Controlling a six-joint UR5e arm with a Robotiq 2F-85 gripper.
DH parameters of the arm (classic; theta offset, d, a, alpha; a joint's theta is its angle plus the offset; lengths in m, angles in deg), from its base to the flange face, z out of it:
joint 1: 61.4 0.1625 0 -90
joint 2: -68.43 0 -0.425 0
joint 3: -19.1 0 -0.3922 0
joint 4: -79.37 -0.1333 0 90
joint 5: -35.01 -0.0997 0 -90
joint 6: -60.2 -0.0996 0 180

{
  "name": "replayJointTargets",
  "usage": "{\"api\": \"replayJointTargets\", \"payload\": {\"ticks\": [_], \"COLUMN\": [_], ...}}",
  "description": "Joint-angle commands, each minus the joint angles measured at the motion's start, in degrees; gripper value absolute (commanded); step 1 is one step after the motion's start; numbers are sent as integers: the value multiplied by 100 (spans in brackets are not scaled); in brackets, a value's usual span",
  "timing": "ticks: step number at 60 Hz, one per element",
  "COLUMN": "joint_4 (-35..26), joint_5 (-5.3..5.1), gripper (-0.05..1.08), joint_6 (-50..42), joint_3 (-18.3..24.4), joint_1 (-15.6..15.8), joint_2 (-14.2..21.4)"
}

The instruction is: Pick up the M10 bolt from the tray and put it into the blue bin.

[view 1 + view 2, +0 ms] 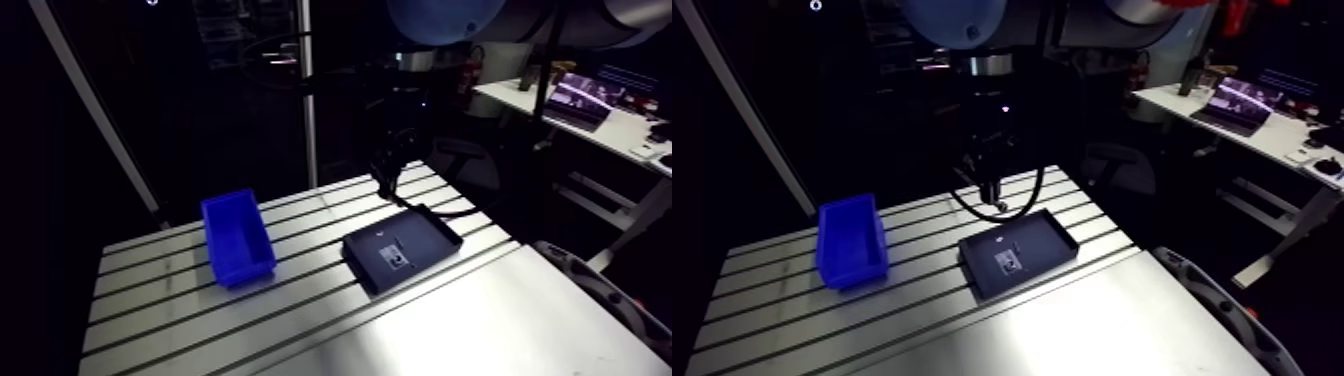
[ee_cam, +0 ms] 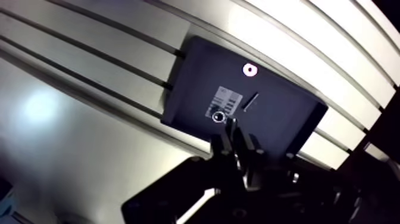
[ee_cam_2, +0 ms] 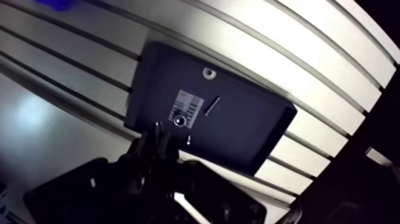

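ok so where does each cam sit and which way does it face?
Arm view: on the upper link, looking down across the table at the blue bin and tray; own wrist and jaws hang from the top edge.
Wrist view: on the wrist, looking down past the jaws, which stand close together, onto the tray.
Shared: both show the tray on the slotted table.

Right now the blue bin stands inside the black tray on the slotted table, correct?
Not quite. The blue bin stands on the slotted table beside the black tray, apart from it, not inside it. The arm view shows this.
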Motion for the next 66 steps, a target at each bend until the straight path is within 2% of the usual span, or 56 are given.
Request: {"api": "replayJointTargets", "payload": {"ticks": [1, 13, 16, 29, 43, 47, 55, 66], "joint_4": [-212, -202, -186, 247, 333, 334, 326, 334], "joint_5": [-282, -256, -232, -255, -239, -214, -178, -167], "gripper": [106, 107, 107, 107, 107, 107, 107, 107], "joint_6": [2002, 2223, 2164, 2313, 2591, 2729, 2733, 2716], "joint_3": [687, 1035, 1133, 1156, 1303, 1431, 1642, 1710], "joint_1": [1381, 1753, 1981, 2465, 2631, 2778, 2928, 3063], "joint_2": [473, 242, 119, -75, -470, -639, -789, -942]}}
